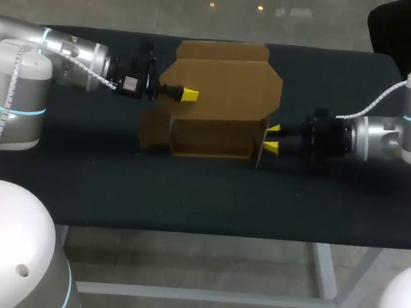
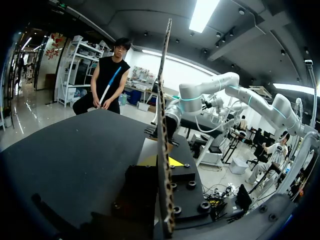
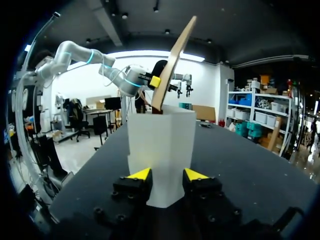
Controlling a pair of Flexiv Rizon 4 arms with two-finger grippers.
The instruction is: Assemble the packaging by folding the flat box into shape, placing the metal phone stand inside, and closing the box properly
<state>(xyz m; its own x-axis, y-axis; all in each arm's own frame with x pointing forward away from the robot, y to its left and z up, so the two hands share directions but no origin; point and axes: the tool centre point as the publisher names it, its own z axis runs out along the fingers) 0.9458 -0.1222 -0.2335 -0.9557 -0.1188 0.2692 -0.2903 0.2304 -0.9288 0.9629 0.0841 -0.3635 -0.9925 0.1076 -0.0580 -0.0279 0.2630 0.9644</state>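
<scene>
Table (image 1: 186,196): dark top, with a wide strip of it between the box and the front edge. The far edge runs close behind the box. There is a long stretch of table top at each end too.

Left arm (image 1: 61,52) comes in from the left along the far side, well apart from the front edge. Left gripper (image 1: 188,94) is at the box's left rear, on the tall back flap (image 2: 162,100). In the left wrist view that flap stands edge-on through the middle of the gripper. Yellow shows tight against it on either side, so the fingers are pinching the flap. The flap splits the view ahead from that wrist.

Box (image 1: 217,118) sits at table centre. It is brown cardboard, half-formed: front wall up, top open, back flap raised, and a flat panel lying on the table top at its left end.

Right gripper (image 1: 272,137) is at the box's right end, low near the table. Right arm (image 1: 385,137) comes straight in from the right, with table top on both sides of it. In the right wrist view the white end flap (image 3: 160,140) stands upright between the two yellow tips. The fingers are part open around its lower part, one on each side, so the jaws are not clamped on it. It fills the view straight ahead. Beyond it the brown back flap leans, with the left gripper's yellow tip on it.
</scene>
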